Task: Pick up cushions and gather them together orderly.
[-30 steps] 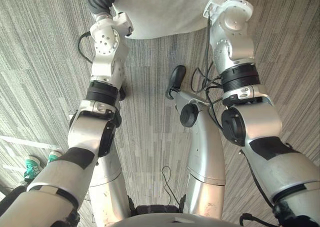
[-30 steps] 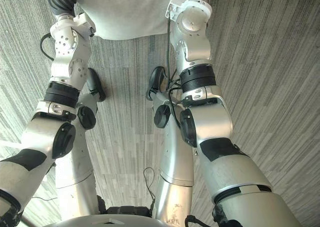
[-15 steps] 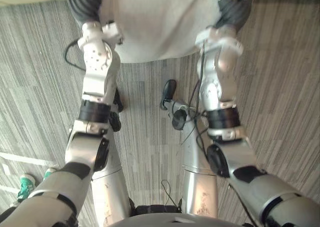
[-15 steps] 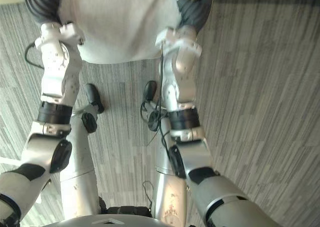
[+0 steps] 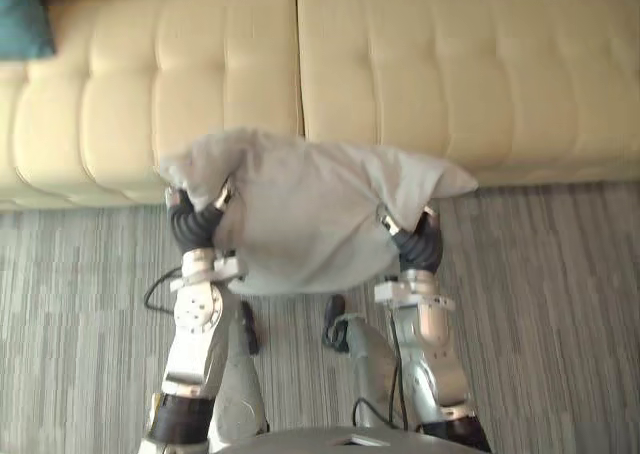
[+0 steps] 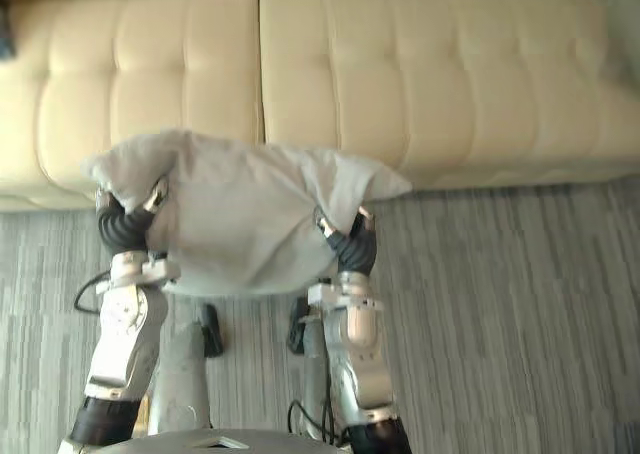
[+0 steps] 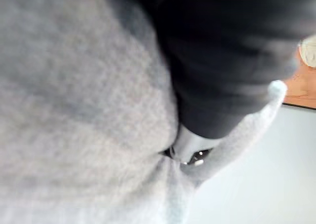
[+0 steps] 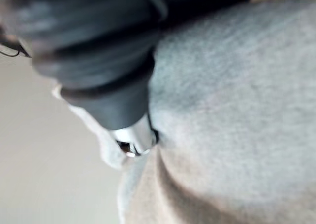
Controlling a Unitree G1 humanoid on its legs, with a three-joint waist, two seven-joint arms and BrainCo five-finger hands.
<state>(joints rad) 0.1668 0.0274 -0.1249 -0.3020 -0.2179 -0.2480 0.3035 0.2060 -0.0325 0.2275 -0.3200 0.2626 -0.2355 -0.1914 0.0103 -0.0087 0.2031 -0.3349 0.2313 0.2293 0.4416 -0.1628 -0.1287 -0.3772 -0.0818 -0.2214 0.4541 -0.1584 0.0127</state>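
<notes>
This looks like the carrying step. The grey cushion [image 5: 300, 214] is up off the floor [image 5: 560, 304], held in front of the sofa [image 5: 420, 74]. At the far left end of the sofa, a bit of a blue-green cushion [image 5: 20, 14] shows. I think the next move is to bring the grey one over to that side and set it down neatly next to it. That calls for a steady pinch on the cloth at both ends, so the soft cushion does not sag and slip out.

The left hand [image 5: 195, 219] is tucked into the cushion's left end, under a floppy corner. The cushion hangs between the two hands. The right hand [image 5: 415, 239] is tucked into its right end. Both hands are sunk into the cloth, pinching it.
</notes>
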